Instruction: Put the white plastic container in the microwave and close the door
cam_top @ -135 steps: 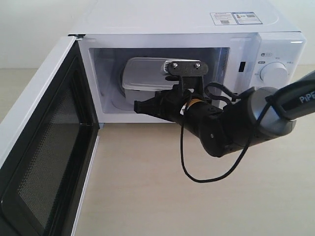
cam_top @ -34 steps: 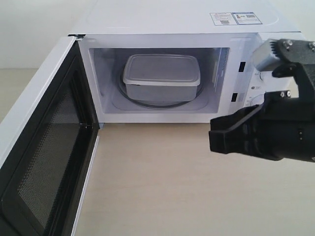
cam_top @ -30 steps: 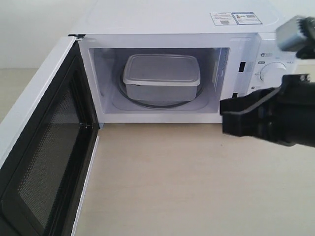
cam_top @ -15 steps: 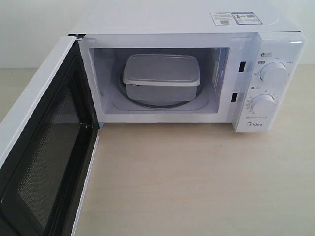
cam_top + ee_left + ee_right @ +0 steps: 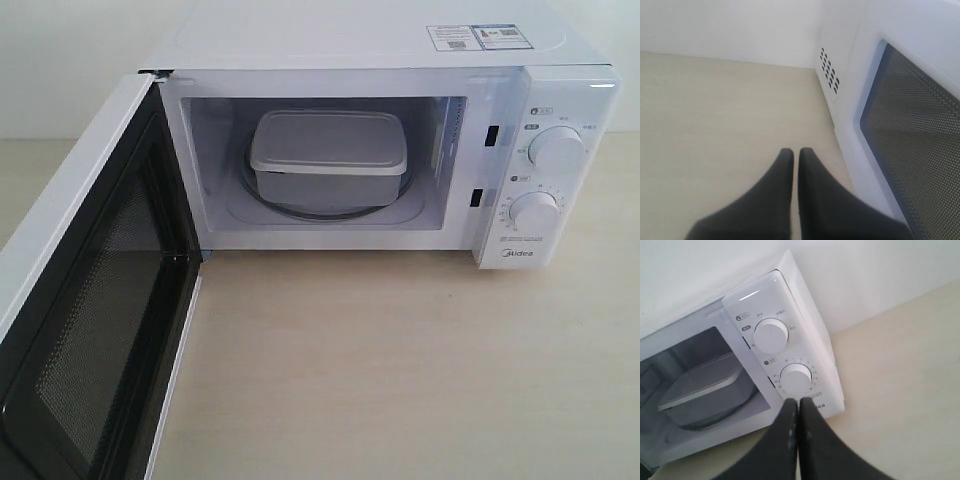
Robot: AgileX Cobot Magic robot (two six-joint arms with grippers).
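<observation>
container (image 5: 328,152) in microwave (image 5: 350,40), R gripper (image 5: 798,403) outside

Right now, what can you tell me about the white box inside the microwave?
The white plastic container is a shallow rectangular box with rounded corners. It looks like cloudy white plastic, and a flat lipped lid is closed on top. It sits upright and level on the glass turntable in the middle of the microwave, with its long side facing the opening. Only the turntable touches it.
</observation>
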